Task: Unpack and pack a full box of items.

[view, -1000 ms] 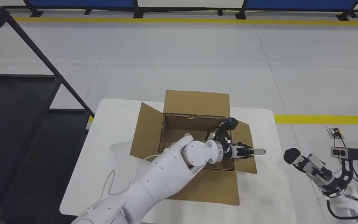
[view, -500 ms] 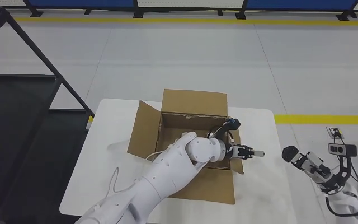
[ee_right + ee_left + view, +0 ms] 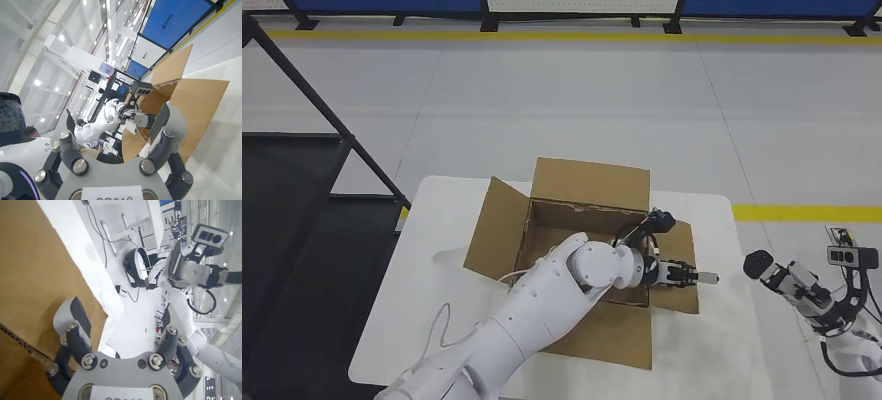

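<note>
Two grippers have their fingers spread, and neither holds anything. The cardboard box (image 3: 592, 180) sits open in the middle of the white table (image 3: 437, 300), its rear flap reaching past the table's far edge. The left gripper (image 3: 697, 275) hangs over the box's right-hand flap, near the table's right edge. The right gripper (image 3: 757, 265) hovers beyond that edge, apart from the box.

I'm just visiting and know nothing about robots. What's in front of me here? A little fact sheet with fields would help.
Surface: white table
Main item: cardboard box, flaps open, standing on the table
Box contents: hidden under the arm
Left claw: open, empty, at the edge of a box flap
Right claw: open, empty, out past the table's edge, facing the box
</note>
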Controlling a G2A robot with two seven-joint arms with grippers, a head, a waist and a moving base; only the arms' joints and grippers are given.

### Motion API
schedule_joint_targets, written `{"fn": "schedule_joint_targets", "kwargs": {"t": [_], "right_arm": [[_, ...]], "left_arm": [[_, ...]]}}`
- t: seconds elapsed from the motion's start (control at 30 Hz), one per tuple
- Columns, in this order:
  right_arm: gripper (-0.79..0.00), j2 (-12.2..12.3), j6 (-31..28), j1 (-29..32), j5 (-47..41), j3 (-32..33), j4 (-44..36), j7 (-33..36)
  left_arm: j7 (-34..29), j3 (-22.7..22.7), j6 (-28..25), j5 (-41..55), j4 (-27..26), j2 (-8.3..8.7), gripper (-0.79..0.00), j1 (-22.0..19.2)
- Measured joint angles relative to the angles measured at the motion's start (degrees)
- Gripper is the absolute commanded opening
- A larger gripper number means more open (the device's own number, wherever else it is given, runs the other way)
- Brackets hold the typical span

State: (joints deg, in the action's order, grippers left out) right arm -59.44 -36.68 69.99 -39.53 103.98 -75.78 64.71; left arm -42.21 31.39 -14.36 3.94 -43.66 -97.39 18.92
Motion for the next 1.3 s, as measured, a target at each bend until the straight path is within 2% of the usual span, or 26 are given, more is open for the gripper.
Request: {"fn": "schedule_joint_targets", "kwargs": {"t": [0.17,0.27,0.37,0.5,0.6,0.7,0.8,0.97,1.07,1.13,1.3], "right_arm": [[0.000,-0.2,-0.9,0.0,0.2,0.3,-2.2,-6.8],[0.000,-0.3,-0.9,-0.3,2.0,0.1,-4.8,-9.7],[0.000,-0.2,0.3,-1.1,5.5,-0.5,-8.0,-12.5],[0.000,-0.1,4.0,-3.7,12.2,-3.2,-13.0,-13.7],[0.000,0.0,7.4,-6.8,17.9,-6.3,-15.6,-13.4],[0.000,0.0,10.9,-10.4,24.7,-10.9,-17.9,-13.3],[0.000,-0.4,15.1,-14.4,33.0,-16.9,-19.7,-14.6],[0.000,-1.7,24.1,-21.8,47.1,-29.0,-19.9,-17.9],[0.000,-2.5,26.0,-24.7,48.0,-33.8,-19.2,-18.7],[0.000,-2.5,25.8,-24.6,47.0,-33.6,-19.2,-18.7],[0.000,-2.5,25.8,-24.5,47.1,-33.4,-19.3,-18.7]], "left_arm": [[1.7,5.1,-1.4,-2.1,-7.6,2.79,0.000,2.7],[0.7,10.4,-1.4,-2.8,-14.4,5.36,0.000,5.9],[-0.6,17.5,-0.1,-5.4,-23.6,8.52,0.000,10.7],[-2.9,30.6,4.4,-11.4,-39.9,13.06,0.000,20.9],[-5.2,40.6,7.1,-13.0,-51.2,15.46,0.000,29.3],[-7.0,50.0,7.7,-10.6,-59.2,17.00,0.000,36.5],[-7.8,58.1,6.7,-7.2,-64.4,18.03,0.000,42.5],[-7.2,68.8,4.6,-2.4,-69.3,19.11,0.000,51.1],[-7.0,74.2,2.9,1.6,-70.7,19.56,0.000,55.9],[-7.2,75.9,2.3,2.9,-71.0,19.67,0.000,57.4],[-7.2,75.7,2.4,2.7,-70.9,19.66,0.000,57.2]]}}
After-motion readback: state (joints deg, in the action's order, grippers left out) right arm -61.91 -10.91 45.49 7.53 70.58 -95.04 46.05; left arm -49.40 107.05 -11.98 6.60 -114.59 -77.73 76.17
